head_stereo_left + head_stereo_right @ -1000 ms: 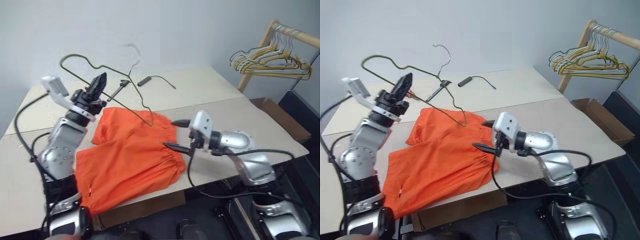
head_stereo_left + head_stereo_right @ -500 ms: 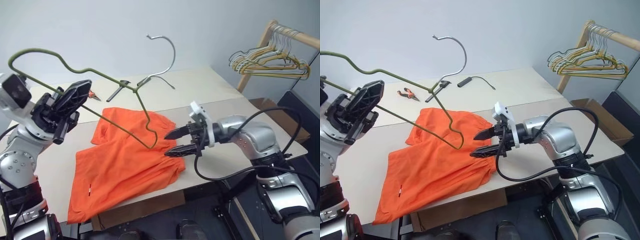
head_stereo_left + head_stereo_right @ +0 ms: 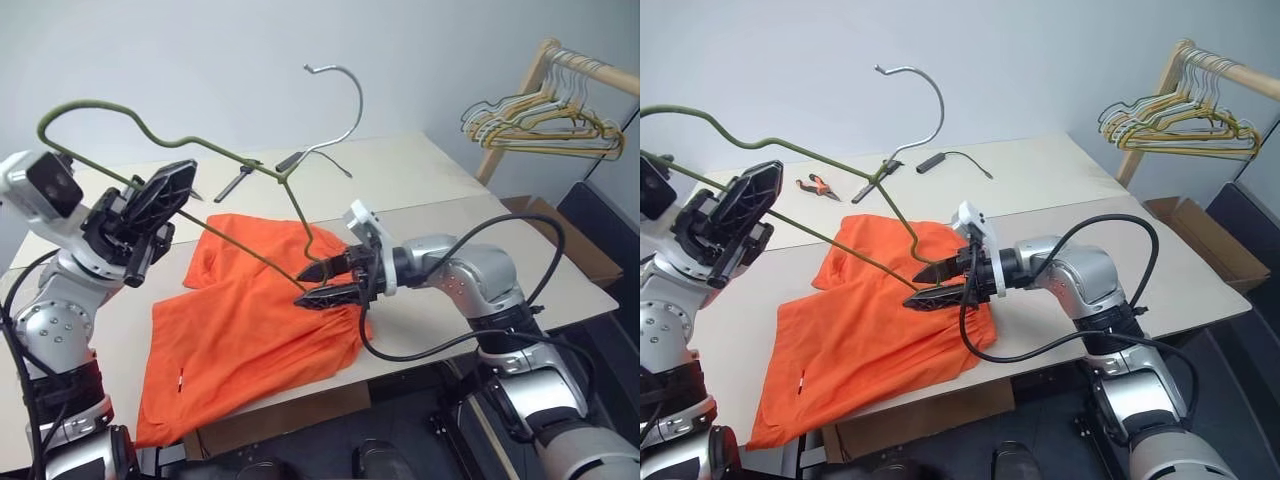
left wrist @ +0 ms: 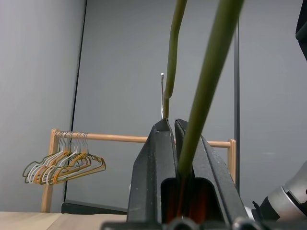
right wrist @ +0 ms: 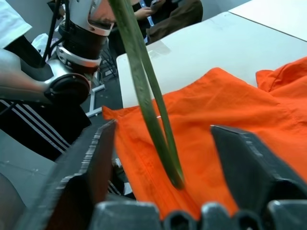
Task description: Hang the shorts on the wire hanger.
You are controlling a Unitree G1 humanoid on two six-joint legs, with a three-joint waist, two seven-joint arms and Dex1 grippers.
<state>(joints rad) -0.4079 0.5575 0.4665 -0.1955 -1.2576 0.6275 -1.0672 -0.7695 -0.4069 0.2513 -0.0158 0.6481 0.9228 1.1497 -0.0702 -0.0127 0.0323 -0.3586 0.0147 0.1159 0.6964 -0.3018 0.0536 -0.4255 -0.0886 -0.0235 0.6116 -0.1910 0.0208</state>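
Silver rounded arm shells, black looping cables, white wrist camera boxes, ridged black claw fingers.

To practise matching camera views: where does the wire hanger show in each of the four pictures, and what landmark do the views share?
Left eye: hanger held up by the left pincer, its corner between the right pincer's fingers.
Right eye: the same, hook top centre.
Left wrist: two green wires rising from the shut fingers.
Right wrist: its bend at centre, over the shorts.
Shared landmark: the shorts, in three views; the hanger rack in the left wrist's.
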